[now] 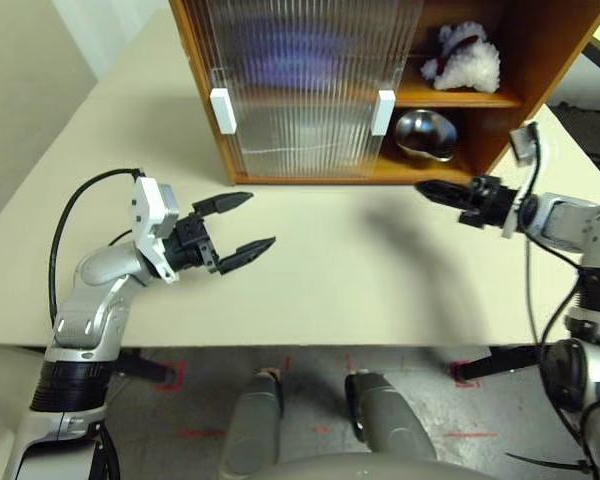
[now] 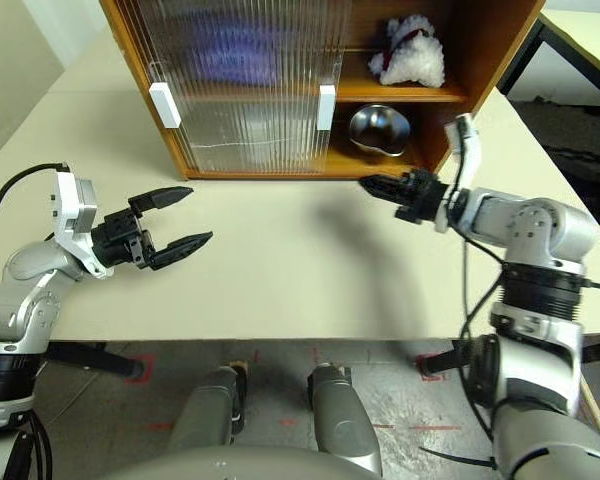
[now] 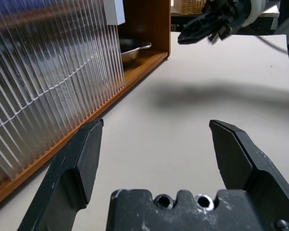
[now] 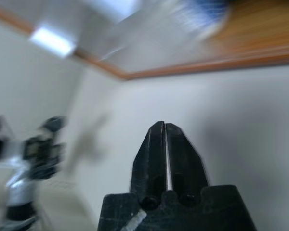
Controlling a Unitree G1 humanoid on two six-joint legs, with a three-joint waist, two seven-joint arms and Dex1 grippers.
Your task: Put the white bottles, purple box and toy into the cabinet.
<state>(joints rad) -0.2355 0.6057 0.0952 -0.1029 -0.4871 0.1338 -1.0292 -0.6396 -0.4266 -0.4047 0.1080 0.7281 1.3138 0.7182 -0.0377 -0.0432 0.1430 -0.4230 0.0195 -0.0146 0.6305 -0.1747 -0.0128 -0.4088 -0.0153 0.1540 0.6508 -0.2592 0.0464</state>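
We're over a beige table (image 1: 310,280) with the cabinet (image 1: 540,60) standing at its far side, and both our arms are out in front. Our left gripper (image 1: 242,226) sits above the table, well short of the cabinet, fingers spread wide and nothing between them. In the left wrist view those two black fingers (image 3: 82,163) frame bare tabletop, with the ribbed door (image 3: 48,77) running along one side.

Over on the other side, our right gripper (image 1: 427,188) is pinched tight, the two fingers (image 4: 156,159) pressed together with only a thin line between them, and it holds nothing. Its tip points across toward our left, just in front of the open end of the lower shelf.

Now the cabinet itself. The toy (image 1: 467,58) is on the upper shelf at the open right end, white plush with a bit of red showing. Below it, on the lower shelf, sits a shiny metal dish (image 1: 426,135).

The sliding doors (image 1: 300,85) cover the left and middle of the cabinet, white handles (image 1: 221,110) at their edges. Behind the ribbed panel on the upper shelf there's a purple blur (image 1: 300,50), most likely the box, though we can't make out its shape. The bottles we can't pick out through the panel.
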